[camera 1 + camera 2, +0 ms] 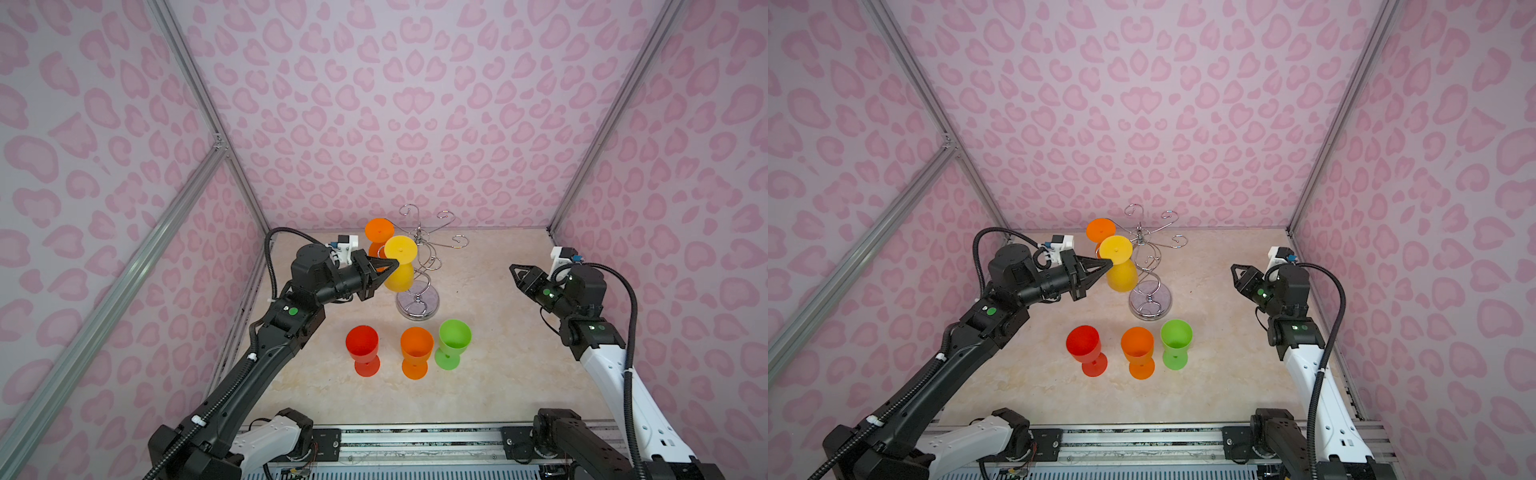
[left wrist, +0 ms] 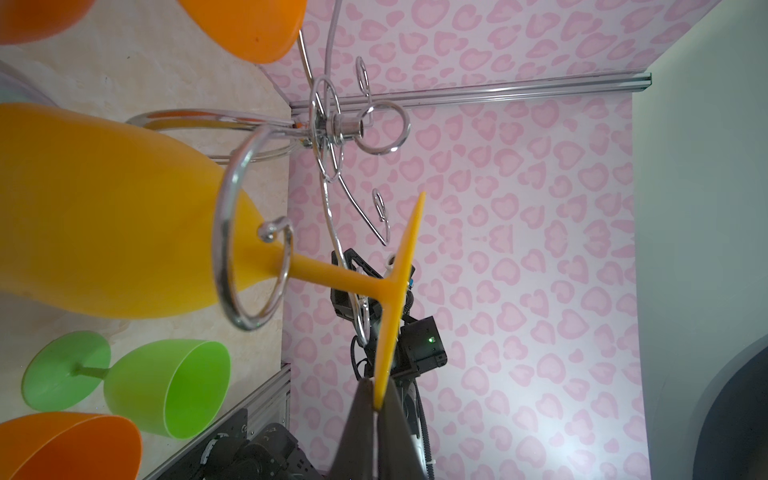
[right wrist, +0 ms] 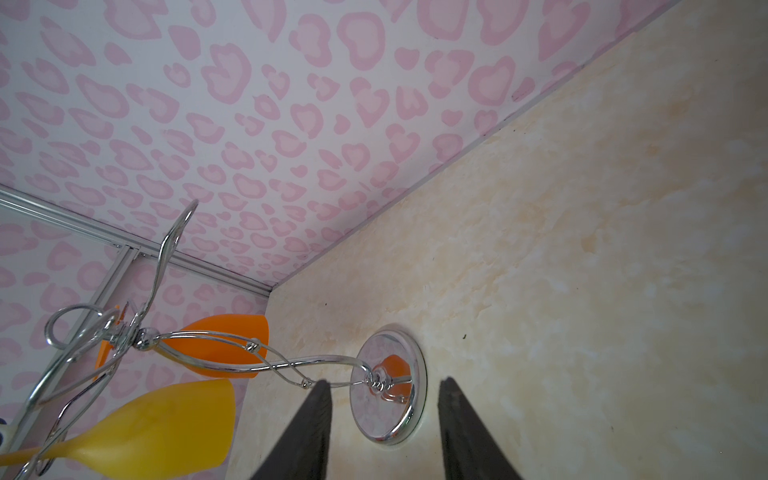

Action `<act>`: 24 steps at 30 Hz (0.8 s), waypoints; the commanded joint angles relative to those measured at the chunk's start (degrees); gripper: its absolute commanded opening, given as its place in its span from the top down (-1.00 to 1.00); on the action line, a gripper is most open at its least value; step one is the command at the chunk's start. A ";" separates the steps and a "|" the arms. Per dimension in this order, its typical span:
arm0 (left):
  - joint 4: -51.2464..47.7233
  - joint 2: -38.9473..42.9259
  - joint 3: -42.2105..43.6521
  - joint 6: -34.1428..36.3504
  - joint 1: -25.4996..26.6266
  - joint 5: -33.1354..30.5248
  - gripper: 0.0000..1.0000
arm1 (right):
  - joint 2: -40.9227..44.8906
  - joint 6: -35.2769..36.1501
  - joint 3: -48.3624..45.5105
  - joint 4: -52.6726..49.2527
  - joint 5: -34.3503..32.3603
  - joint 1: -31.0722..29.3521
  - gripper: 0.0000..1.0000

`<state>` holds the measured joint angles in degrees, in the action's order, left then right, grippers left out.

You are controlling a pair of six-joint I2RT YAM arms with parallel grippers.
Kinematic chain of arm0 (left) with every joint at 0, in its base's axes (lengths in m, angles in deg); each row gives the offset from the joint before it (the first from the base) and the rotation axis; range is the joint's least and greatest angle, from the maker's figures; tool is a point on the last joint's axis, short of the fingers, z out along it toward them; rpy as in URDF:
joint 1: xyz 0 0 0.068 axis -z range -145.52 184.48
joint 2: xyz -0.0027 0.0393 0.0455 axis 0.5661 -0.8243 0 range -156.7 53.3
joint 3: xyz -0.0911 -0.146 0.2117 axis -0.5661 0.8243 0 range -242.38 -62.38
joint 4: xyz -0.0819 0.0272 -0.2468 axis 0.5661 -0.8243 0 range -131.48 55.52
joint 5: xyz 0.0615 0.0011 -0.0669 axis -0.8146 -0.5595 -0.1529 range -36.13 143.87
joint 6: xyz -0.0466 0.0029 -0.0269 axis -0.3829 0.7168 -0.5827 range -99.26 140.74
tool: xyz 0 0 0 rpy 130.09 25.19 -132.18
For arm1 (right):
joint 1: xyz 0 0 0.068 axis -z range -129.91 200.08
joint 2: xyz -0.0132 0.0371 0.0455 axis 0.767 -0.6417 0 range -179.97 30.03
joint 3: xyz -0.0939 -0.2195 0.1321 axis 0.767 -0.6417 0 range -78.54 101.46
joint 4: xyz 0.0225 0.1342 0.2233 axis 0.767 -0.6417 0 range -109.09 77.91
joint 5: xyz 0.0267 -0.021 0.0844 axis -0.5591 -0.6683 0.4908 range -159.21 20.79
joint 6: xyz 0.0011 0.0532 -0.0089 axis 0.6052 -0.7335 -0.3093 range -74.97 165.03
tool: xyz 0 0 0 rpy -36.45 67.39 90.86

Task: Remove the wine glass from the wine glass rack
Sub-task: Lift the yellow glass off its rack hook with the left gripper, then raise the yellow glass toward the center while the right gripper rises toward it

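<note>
You count one shiny chrome wire rack [image 1: 419,302]. Five plastic wine glasses: yellow [image 1: 400,272] and orange [image 1: 379,230] hang on it. Red [image 1: 362,344], orange [image 1: 416,345] and green [image 1: 454,336] stand in front of it.

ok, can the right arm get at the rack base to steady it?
Probably yes: the right tool is open and aimed at the rack base, with only bare table between them.
</note>
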<state>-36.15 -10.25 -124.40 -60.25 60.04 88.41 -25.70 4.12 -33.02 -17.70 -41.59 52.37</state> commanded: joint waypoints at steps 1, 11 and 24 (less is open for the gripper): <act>1.27 1.11 0.71 -0.46 0.06 0.07 0.94 | -0.32 -0.14 -0.24 1.35 0.75 0.00 0.14; 1.41 3.23 1.44 -1.07 0.48 1.66 0.94 | -0.60 -0.84 -0.25 1.76 0.99 0.01 0.14; -1.16 10.42 4.00 -0.74 0.62 3.66 0.94 | -1.66 -1.33 0.32 2.41 1.46 0.00 0.14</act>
<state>-37.09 -1.09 -120.71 -61.69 60.65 90.88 -27.01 3.38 -33.00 -17.52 -40.72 52.39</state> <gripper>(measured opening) 0.062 0.430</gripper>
